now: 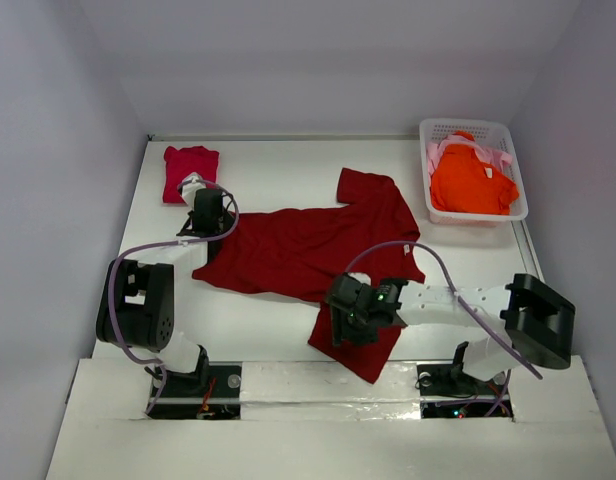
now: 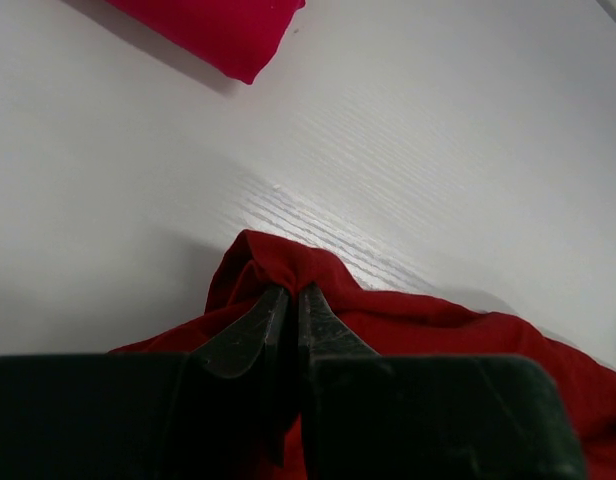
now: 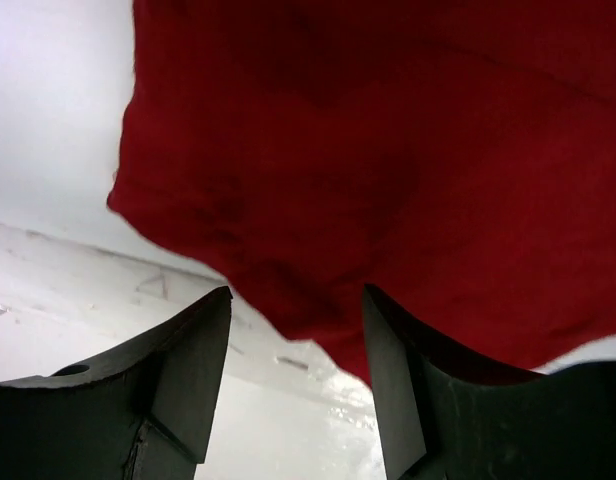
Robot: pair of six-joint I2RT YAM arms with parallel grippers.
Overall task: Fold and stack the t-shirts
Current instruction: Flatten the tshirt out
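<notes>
Dark red t-shirt (image 1: pixel 308 245): spread flat and creased across the middle of the table (image 1: pixel 268 325); its long axis is seen running left to right, tilted a little.
Shirt ends: the left end is spread wide; at the right, one flap is thrown toward the far side and another toward the near edge. Neck and hem cannot be told apart.
Left gripper (image 1: pixel 210 222): the fingers are pressed together on a raised fold of the dark red shirt (image 2: pixel 288 265) at its left end, as shown in the left wrist view (image 2: pixel 288 290).
Right gripper (image 1: pixel 348 315): the fingers are held apart (image 3: pixel 296 295) above the near right flap of the shirt (image 3: pixel 388 170); its lower edge is seen between them. Contact with the cloth cannot be told.
Crimson-pink shirt (image 1: pixel 190 172): folded, laid at the far left corner, just beyond the left gripper and apart from the dark red shirt; its corner is caught in the left wrist view (image 2: pixel 218 30).
Basket (image 1: pixel 518 205): set at the far right corner; the orange shirt (image 1: pixel 473 180) and the pale pink shirt (image 1: pixel 433 155) are heaped inside.
Edges: the near flap is brought close to the table's front edge.
Open room: bare table is left in front of the shirt's left half, along the far side, and between shirt and basket.
</notes>
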